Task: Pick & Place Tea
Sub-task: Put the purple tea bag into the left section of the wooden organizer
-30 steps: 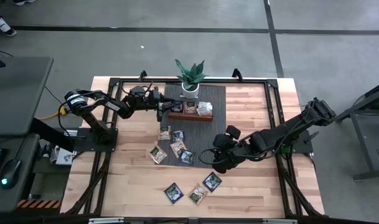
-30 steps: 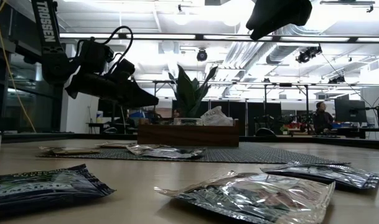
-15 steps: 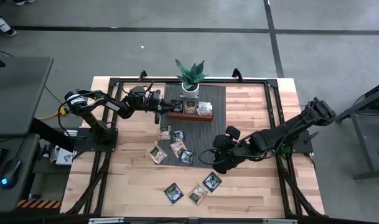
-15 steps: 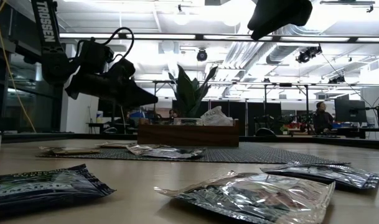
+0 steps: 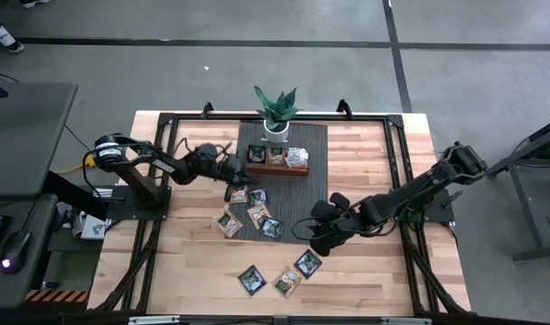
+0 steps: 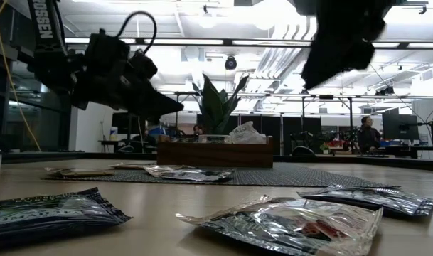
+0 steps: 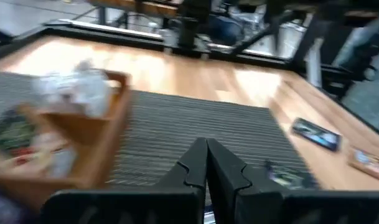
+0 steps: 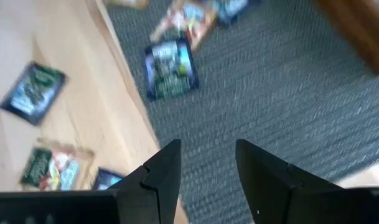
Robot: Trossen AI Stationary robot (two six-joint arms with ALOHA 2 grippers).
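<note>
While several tea sachets lie scattered on the grey mat at the centre of the high view, three more sit on the bare wood of the desk toward the lower middle: a dark one, a tan one and another dark one. Further sachets rest in the wooden tray at the mat's upper edge, just below the potted plant in its white pot.

From the low view, two sachets fill the foreground, a dark green one at lower left and a silvery, crinkled one at lower centre, with the tray and plant behind them.

At centre left of the high view, the left gripper hangs above the mat's left edge, just below the tray's left end; its wrist camera shows the two fingers pressed together with nothing between them. Right of centre, the right gripper hovers over the mat's lower right corner, above the desk's three loose sachets. Its fingers stand partly apart and empty, with a dark sachet on the mat beyond them.
</note>
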